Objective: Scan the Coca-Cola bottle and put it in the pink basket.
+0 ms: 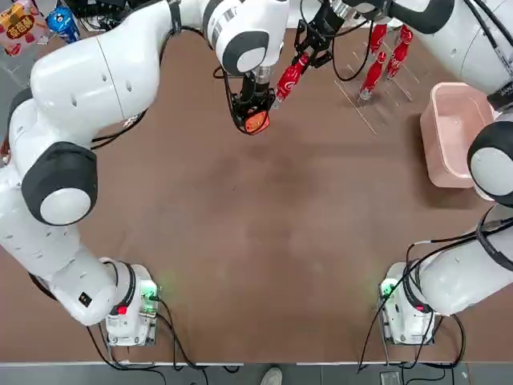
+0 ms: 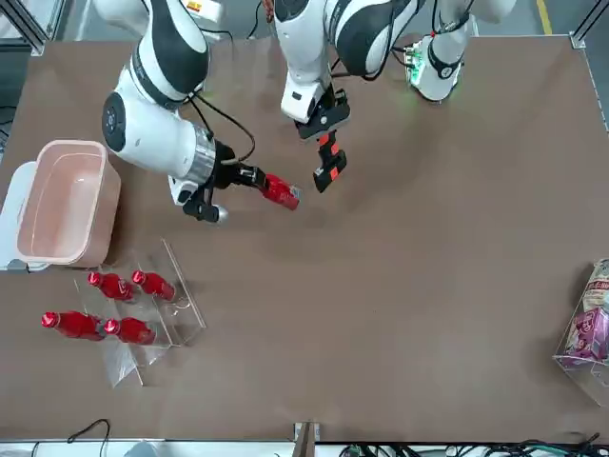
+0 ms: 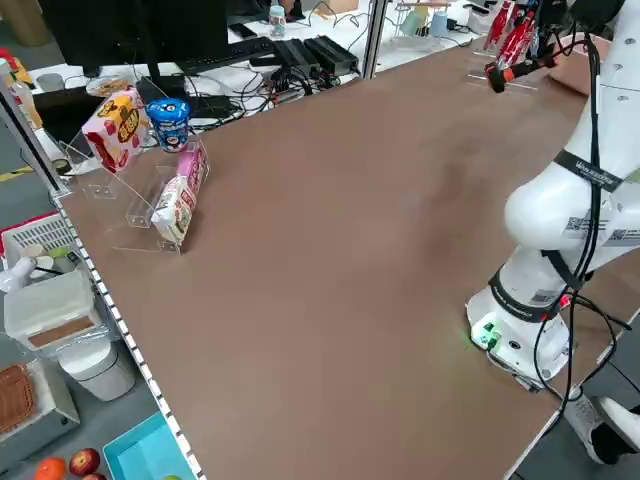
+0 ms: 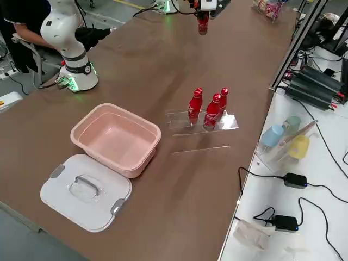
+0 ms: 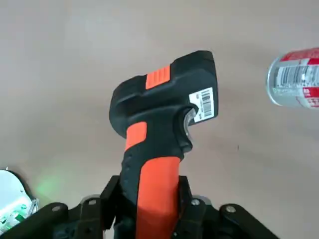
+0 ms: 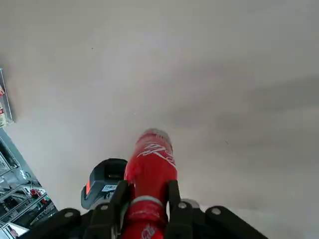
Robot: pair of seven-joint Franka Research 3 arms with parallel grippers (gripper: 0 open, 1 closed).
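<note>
A Coca-Cola bottle (image 6: 151, 174) is gripped between the fingers of the right gripper (image 2: 249, 179) above the brown table (image 1: 264, 241), its base pointed toward the black-and-orange handheld scanner (image 5: 159, 129). The scanner is clasped by its handle in the left gripper (image 5: 149, 209), also held over the table, near the bottle but apart from it. A barcode is shown on the bottle's side in the left wrist view. Four more red bottles (image 4: 212, 111) are stood in a clear acrylic rack (image 4: 225, 122) on the robot's right side of the table. The pink basket (image 4: 117, 138) is set near the rack, its open top facing up, with a white lid (image 4: 86, 193) with grey clips laid just beside it. On the robot's left side, snack packages (image 3: 175, 208) and a blue tub (image 3: 169, 124) are kept in a clear holder (image 3: 140, 205). A seated person (image 4: 32, 27) is partly seen beyond the table in the right side view.
</note>
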